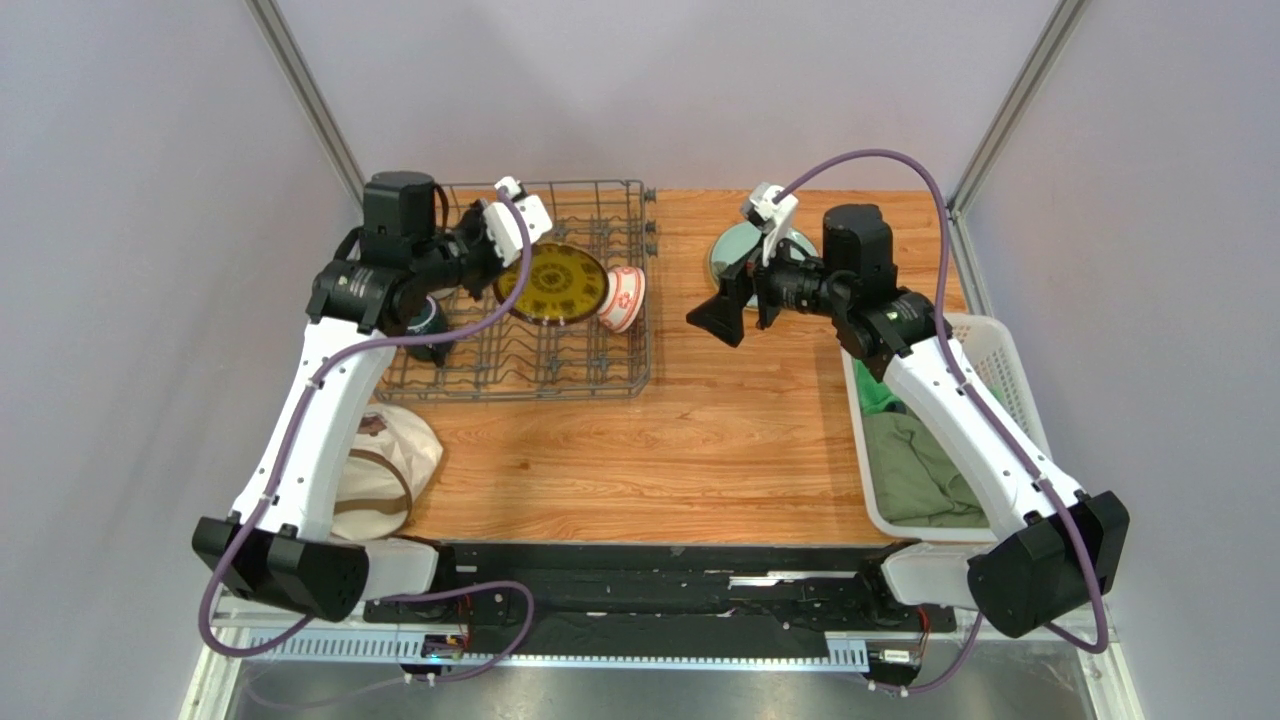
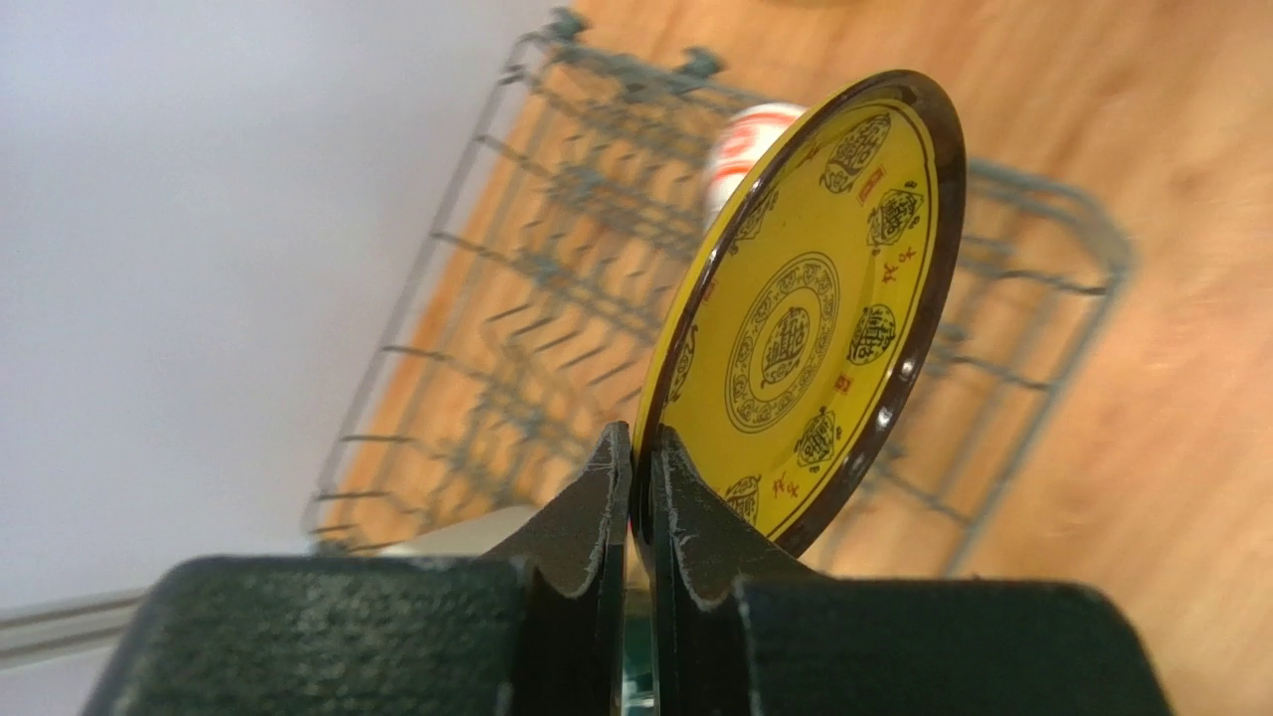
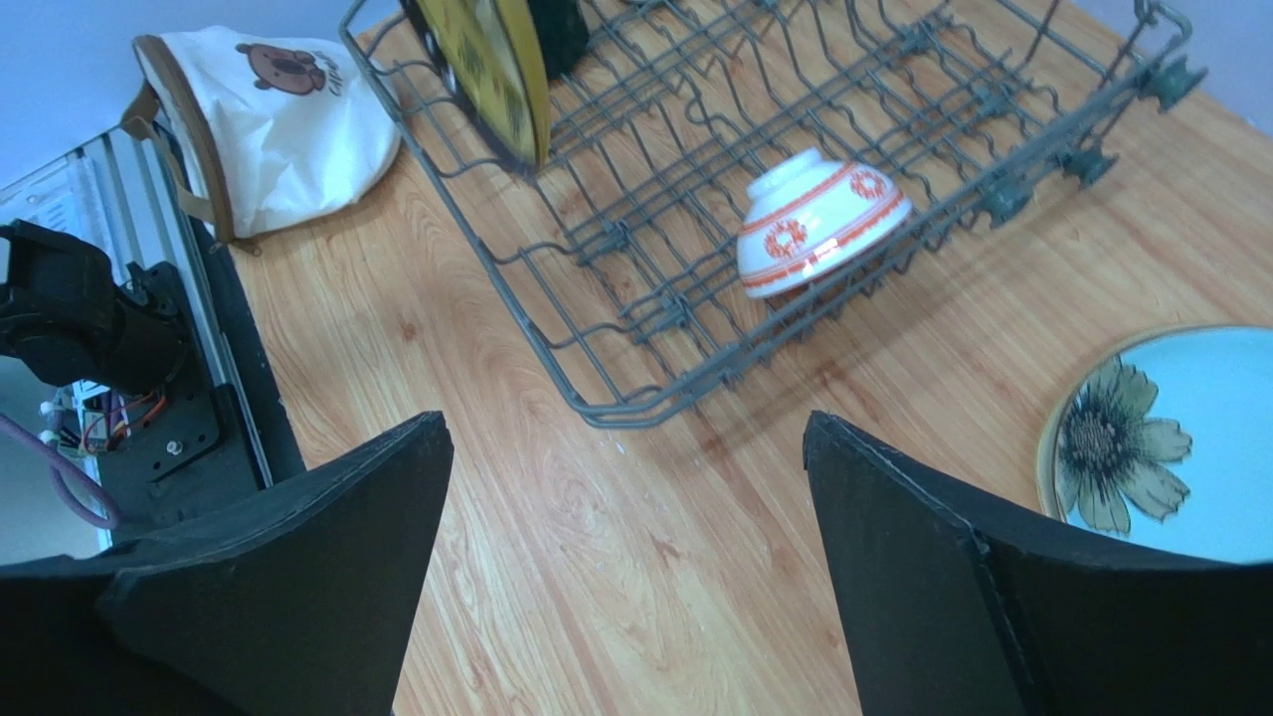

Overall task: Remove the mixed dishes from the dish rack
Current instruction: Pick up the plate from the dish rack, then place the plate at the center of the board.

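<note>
Your yellow-and-dark patterned plate stands on edge, its lower rim clamped between the left gripper's jaws. The dish rack lies beyond and below those jaws. The plate is clear of the prongs. Your right gripper hangs over the wooden table, jaws spread wide with nothing between them. Ahead of them the small red-and-white bowl lies tipped just inside the rack's near edge. Off their right side the pale green flowered plate sits flat.
</note>
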